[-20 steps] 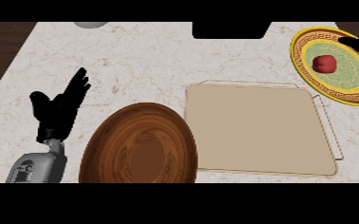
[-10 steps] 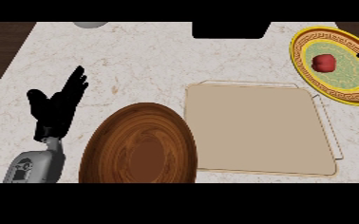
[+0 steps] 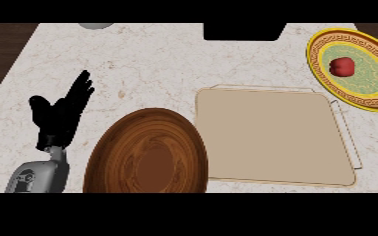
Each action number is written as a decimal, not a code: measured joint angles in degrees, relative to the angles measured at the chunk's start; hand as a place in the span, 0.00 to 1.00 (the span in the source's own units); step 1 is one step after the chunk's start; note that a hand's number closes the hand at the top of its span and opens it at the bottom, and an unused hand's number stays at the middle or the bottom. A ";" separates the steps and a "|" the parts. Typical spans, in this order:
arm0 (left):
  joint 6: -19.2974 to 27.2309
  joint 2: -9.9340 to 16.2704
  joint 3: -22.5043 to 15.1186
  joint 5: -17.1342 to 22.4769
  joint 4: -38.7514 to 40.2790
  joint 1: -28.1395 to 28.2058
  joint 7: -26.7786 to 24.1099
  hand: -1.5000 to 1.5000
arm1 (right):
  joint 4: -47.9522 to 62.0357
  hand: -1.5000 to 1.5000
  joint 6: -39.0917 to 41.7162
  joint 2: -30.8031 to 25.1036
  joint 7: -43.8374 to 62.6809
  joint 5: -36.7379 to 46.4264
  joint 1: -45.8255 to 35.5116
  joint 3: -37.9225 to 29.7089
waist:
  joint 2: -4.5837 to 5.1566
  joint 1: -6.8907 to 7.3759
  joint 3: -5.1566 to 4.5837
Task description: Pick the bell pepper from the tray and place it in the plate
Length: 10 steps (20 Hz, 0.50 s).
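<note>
A small red bell pepper lies on a round plate with a yellow patterned rim and green centre, at the far right of the counter. The beige tray sits in the middle right with nothing on it. My left hand stands open at the left edge, fingers straight and pointing up, well away from the pepper and the tray. My right hand shows nowhere in the head view.
A large brown wooden plate lies at the front, between my left hand and the tray. A black block sits at the counter's back edge, and a grey round object peeks in at the back left.
</note>
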 measured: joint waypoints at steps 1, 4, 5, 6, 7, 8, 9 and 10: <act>-0.42 0.14 0.19 0.18 -0.14 0.41 -0.11 0.50 | 0.13 0.00 -0.08 -0.05 -0.64 -0.45 0.53 0.16 | 0.00 0.03 0.00; -0.76 0.07 0.49 0.04 0.98 -0.39 -0.66 0.50 | 1.57 0.00 -0.23 -0.88 -1.95 -1.09 1.42 0.87 | 0.07 0.10 0.02; -0.47 -0.26 0.30 -0.12 0.75 -0.60 -0.37 0.50 | 2.43 0.00 0.37 -2.28 -1.95 -1.18 1.66 0.81 | 0.12 0.20 0.04; -0.62 -0.17 0.21 -0.13 0.13 -0.40 -0.04 0.50 | 3.45 0.00 0.51 -3.02 -2.83 -1.23 2.33 0.73 | 0.15 0.31 0.03; -0.99 0.05 0.48 0.06 -0.03 0.01 -0.30 0.50 | 3.96 0.00 0.05 -3.25 -2.93 -1.14 2.37 1.08 | 0.15 0.34 0.05; -0.96 -0.15 0.46 -0.14 0.59 -0.20 -0.73 0.50 | 4.27 0.00 0.03 -3.37 -3.46 -1.27 2.79 1.35 | 0.15 0.30 0.04; -0.92 -0.08 0.69 -0.28 1.56 -1.02 -1.00 0.50 | 4.92 0.00 0.13 -3.79 -3.79 -1.24 3.11 1.58 | 0.18 0.29 0.04; -1.18 -0.08 0.78 -0.19 1.62 -0.78 -1.06 0.50 | 4.89 0.00 0.42 -4.06 -3.42 -1.53 3.39 1.86 | 0.15 0.23 0.04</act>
